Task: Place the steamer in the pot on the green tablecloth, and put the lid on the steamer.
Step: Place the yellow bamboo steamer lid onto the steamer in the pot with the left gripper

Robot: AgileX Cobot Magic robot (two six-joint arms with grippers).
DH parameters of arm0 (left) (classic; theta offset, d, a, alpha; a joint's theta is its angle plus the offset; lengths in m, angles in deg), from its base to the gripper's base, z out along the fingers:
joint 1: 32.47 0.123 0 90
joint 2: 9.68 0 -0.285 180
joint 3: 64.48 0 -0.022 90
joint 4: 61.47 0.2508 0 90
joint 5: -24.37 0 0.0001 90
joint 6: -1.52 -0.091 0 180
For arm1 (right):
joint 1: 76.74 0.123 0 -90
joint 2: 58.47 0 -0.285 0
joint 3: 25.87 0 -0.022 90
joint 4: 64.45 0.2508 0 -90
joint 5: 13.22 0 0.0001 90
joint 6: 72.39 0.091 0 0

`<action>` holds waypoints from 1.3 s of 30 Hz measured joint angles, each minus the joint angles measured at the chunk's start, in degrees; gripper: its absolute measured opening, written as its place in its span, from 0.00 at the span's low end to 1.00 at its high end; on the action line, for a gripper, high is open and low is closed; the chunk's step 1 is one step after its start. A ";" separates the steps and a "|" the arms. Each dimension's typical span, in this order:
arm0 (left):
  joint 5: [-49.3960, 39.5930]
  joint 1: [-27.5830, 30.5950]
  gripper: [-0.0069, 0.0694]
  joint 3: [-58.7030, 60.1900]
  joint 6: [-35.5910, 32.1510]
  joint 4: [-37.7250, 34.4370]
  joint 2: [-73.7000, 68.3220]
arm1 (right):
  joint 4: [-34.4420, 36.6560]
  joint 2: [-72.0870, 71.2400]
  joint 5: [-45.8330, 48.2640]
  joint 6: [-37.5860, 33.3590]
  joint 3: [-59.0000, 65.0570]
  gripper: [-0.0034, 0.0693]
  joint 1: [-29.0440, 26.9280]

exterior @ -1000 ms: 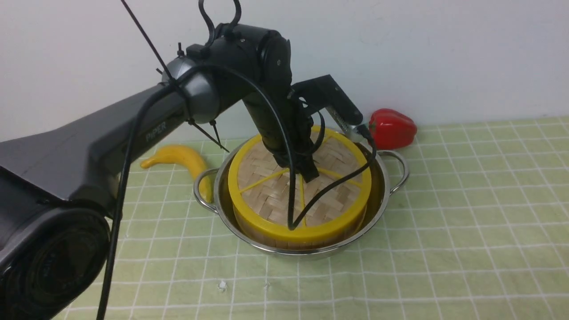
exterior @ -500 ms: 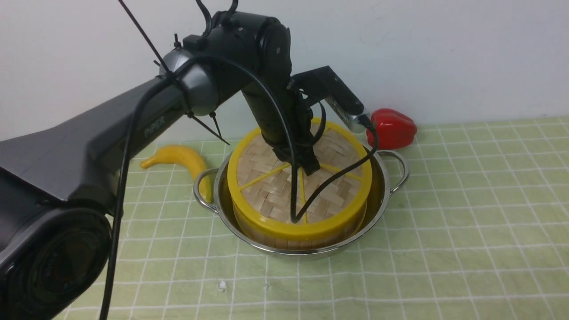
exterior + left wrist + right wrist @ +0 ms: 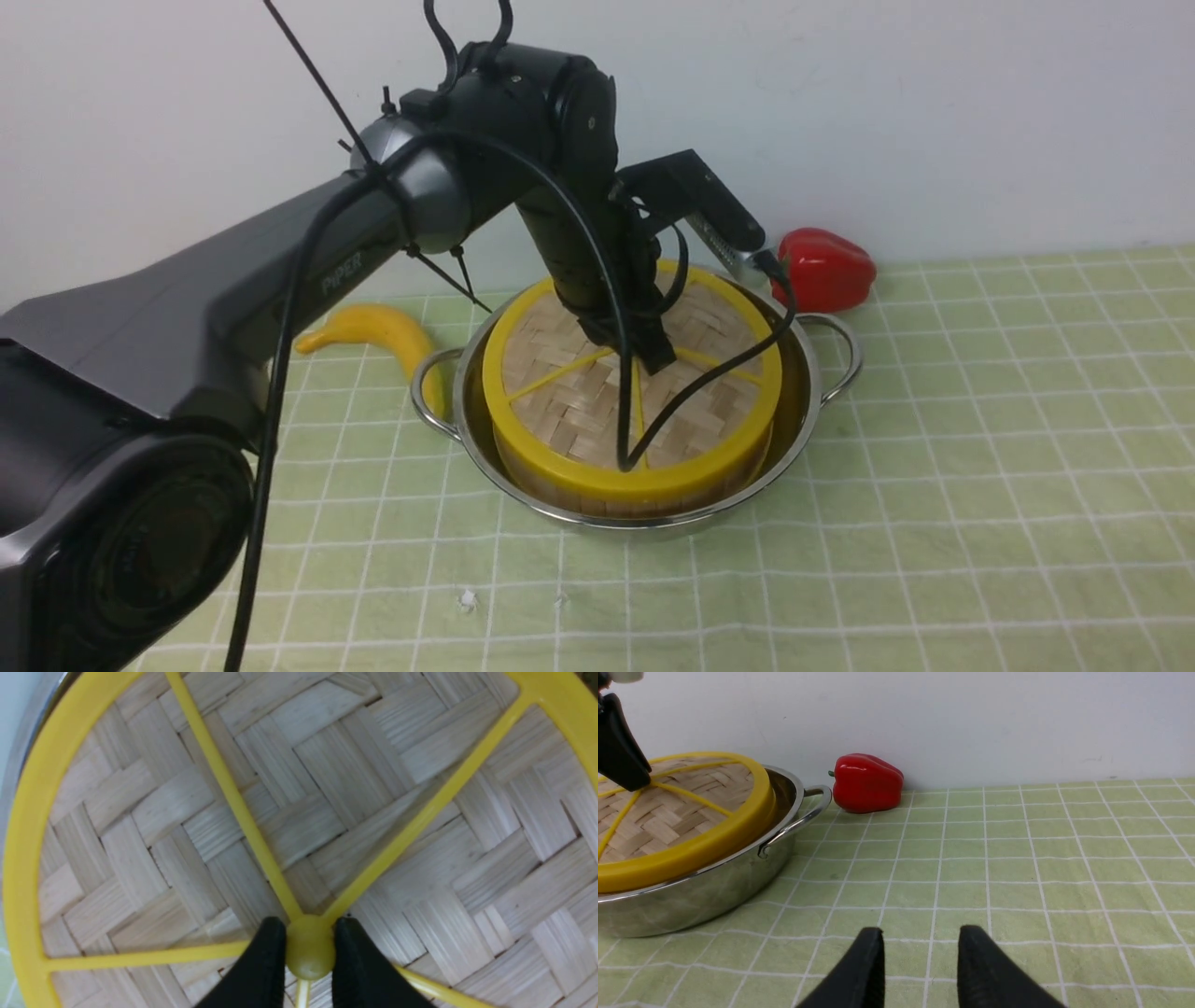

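Lettering "PIPER" reads on my left arm. Left claw is clenched on the yellow hub of the lid, a woven bamboo disc with a thick yellow rim and thin spokes. I see the lid resting on the pale-walled steamer, inside the shiny pot on the green tablecloth. Right claw is released, empty, above the cloth. Red pepper lies at the pot's 1 o'clock, banana at 10 o'clock.
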 joint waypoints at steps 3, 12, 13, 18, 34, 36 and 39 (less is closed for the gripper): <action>-0.42 0.00 0.24 -0.29 0.60 -0.06 0.00 | 0.00 0.00 0.00 0.00 0.00 0.38 0.00; -0.92 0.00 0.24 -0.69 0.67 0.53 -0.16 | 0.00 0.00 0.00 0.00 0.00 0.38 0.00; -0.87 0.00 0.24 -0.69 0.67 0.53 -0.16 | 0.00 0.00 0.00 0.00 0.00 0.38 0.00; -0.37 0.00 0.29 -0.69 0.67 0.53 -0.16 | 0.11 0.00 0.00 0.00 0.00 0.38 0.00; 1.69 0.00 0.47 -1.21 1.16 1.39 -0.16 | 0.06 0.00 0.00 0.00 0.00 0.38 0.00; 1.63 0.00 0.47 -1.68 1.74 1.80 -0.16 | 0.06 0.00 0.00 0.00 0.00 0.38 0.00; 1.74 0.00 0.47 -3.32 3.80 4.43 -0.16 | 0.06 0.00 0.00 0.00 0.00 0.38 0.00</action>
